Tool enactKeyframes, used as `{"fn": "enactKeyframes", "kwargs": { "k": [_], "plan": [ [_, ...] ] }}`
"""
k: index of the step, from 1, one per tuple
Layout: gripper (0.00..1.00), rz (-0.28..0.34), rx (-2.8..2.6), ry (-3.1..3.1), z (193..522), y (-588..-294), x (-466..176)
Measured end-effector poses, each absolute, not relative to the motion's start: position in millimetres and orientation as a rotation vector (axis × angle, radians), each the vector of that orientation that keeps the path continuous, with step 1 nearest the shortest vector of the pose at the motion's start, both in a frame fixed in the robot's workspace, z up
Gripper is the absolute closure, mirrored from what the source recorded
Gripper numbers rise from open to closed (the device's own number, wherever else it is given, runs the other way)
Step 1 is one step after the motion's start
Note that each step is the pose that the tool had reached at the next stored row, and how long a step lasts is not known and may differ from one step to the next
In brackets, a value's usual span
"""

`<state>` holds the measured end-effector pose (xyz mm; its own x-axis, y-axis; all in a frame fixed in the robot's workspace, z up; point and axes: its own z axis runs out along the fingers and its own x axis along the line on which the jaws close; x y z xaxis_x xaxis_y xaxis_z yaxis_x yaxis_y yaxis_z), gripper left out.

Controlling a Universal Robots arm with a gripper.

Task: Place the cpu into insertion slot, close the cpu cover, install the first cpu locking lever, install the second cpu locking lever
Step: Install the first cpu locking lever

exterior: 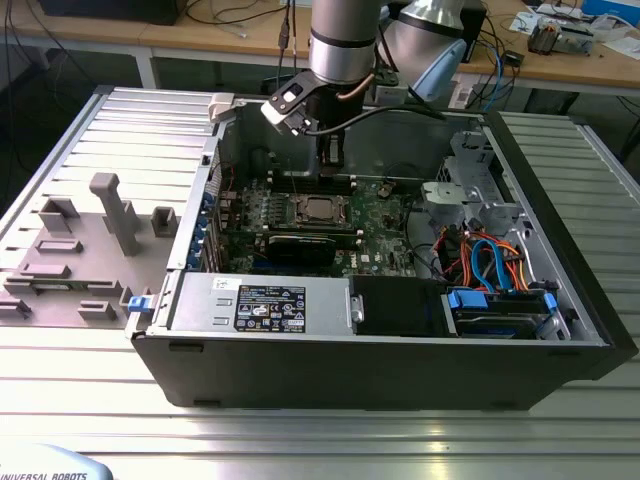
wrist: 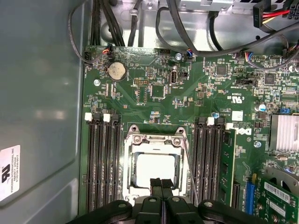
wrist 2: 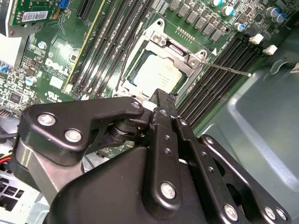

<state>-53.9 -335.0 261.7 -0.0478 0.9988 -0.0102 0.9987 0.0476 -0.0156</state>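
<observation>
I see the arm's black two-finger gripper (wrist: pixel 161 183) clenched with its tips pressed together, grasping nothing, poised over the small square cpu (wrist: pixel 153 168) with its dull silver top. The cpu lies flat in the silver-rimmed insertion slot (wrist: pixel 128 156) on the green circuit board (wrist: pixel 154 93). The thin silver-framed cpu cover (wrist: pixel 154 139) lies down around the chip. A thin wire lever (wrist 2: pixel 229 69) juts out beside the slot.

Ribbed grey metal worktable (exterior: pixel 320 440), wooden desks (exterior: pixel 90 35) behind (strewn with cables (exterior: pixel 236 14)), shadow beneath them
</observation>
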Motion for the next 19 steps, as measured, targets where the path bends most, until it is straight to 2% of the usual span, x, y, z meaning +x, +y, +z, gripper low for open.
{"fn": "enactKeyframes", "kwargs": {
  "k": [19],
  "plan": [
    [0.89,0.029,-2.165,-2.271,280.6,-335.0,-53.9]
  ]
}}
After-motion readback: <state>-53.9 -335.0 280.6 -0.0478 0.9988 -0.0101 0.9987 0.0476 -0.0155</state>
